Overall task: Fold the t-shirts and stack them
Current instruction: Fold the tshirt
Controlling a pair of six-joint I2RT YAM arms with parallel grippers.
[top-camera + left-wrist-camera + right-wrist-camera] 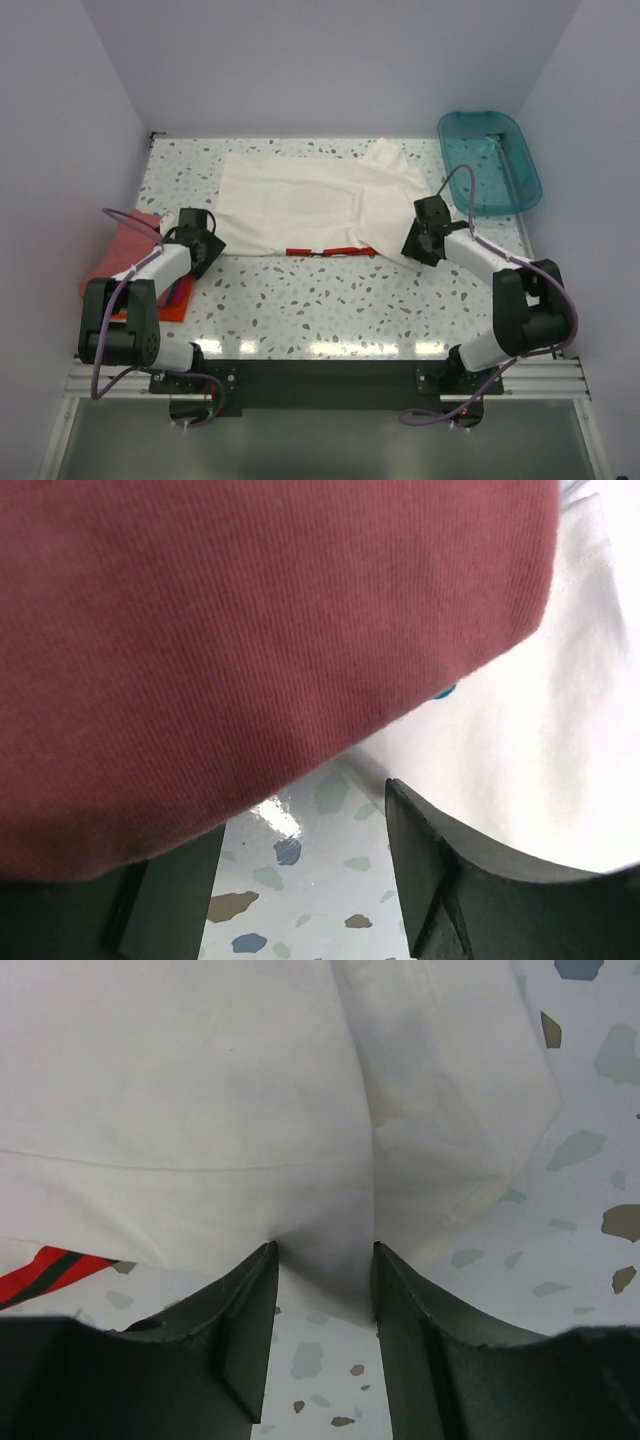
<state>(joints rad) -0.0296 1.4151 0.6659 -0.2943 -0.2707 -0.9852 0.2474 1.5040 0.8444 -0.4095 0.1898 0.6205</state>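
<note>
The white t-shirt lies folded flat across the far middle of the table. A strip of its red print peeks out along the near hem. I judge this tee is the one being folded, with the first fold already made.

My right gripper sits at the near right part of that hem. Its jaws stand a narrow gap apart with the edge of the white cloth lying between the tips. As far as I can see they are not clamped on it, since bare table shows in the gap below the cloth.

My left gripper is at the near left corner of the tee. Its jaws are wide, with only speckled table between them and the white cloth just off to one side.

The salmon-pink t-shirt is heaped at the left edge and fills most of the left wrist view, close to the lens. The orange-red one lies under the left arm. The teal tub stands at the far right, well apart from the shirts.

Next, I think the left jaws must shift onto the hem. Both grippers then need to pinch it and lift together evenly, or the cloth will drag and wrinkle.
</note>
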